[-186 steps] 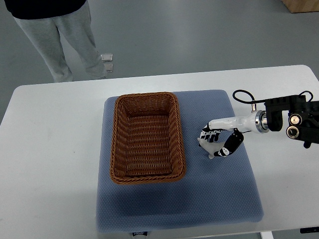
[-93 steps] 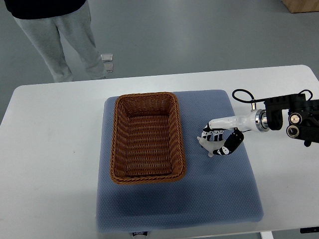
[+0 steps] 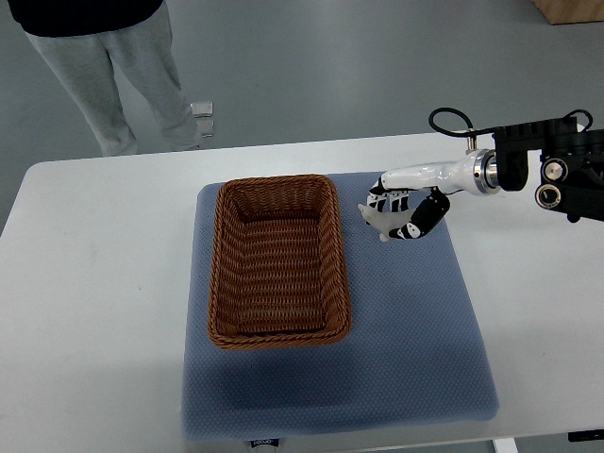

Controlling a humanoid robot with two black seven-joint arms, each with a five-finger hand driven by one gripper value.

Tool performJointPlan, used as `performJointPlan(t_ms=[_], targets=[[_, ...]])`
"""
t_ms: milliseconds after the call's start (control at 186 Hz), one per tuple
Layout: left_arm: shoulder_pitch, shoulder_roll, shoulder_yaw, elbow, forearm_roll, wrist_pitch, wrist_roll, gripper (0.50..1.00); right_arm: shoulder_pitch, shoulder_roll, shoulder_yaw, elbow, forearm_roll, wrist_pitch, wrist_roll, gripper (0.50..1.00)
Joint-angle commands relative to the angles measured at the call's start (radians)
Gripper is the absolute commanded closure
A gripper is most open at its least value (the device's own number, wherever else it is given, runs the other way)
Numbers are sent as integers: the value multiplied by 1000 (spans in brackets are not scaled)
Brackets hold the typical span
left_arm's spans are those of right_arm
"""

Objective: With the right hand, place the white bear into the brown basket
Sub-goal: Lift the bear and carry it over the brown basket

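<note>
My right hand (image 3: pixel 396 212) comes in from the right edge and is shut on the small white bear (image 3: pixel 379 221), holding it above the blue mat just right of the brown basket's far right corner. The brown wicker basket (image 3: pixel 276 332) lies on the mat to the left with nothing inside. Part of the bear is covered by the black and white fingers (image 3: pixel 421 217); much of its pale body shows. The left arm is out of sight.
A blue-grey mat (image 3: pixel 415 349) covers the middle of the white table (image 3: pixel 94 311). A person in grey trousers (image 3: pixel 123 66) stands beyond the table's far left edge. The right forearm and its black cable loop (image 3: pixel 451 121) hang over the table's far right.
The right hand has lifted the white bear off the mat and carried it up the picture and slightly left, toward the basket's far right corner.
</note>
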Motion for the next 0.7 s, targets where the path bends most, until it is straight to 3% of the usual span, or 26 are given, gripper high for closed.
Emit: performJointPlan(t_ms=[0, 367, 695], targets=[[0, 0, 0, 0, 0, 0, 0, 500, 68, 62, -1, -38, 6, 10, -3, 1000], [0, 0, -2, 0, 0, 0, 0, 500, 185, 293, -7, -87, 13, 53, -5, 1000], [0, 0, -2, 0, 0, 0, 0, 500, 139, 461, -36, -141, 12, 61, -5, 1000]])
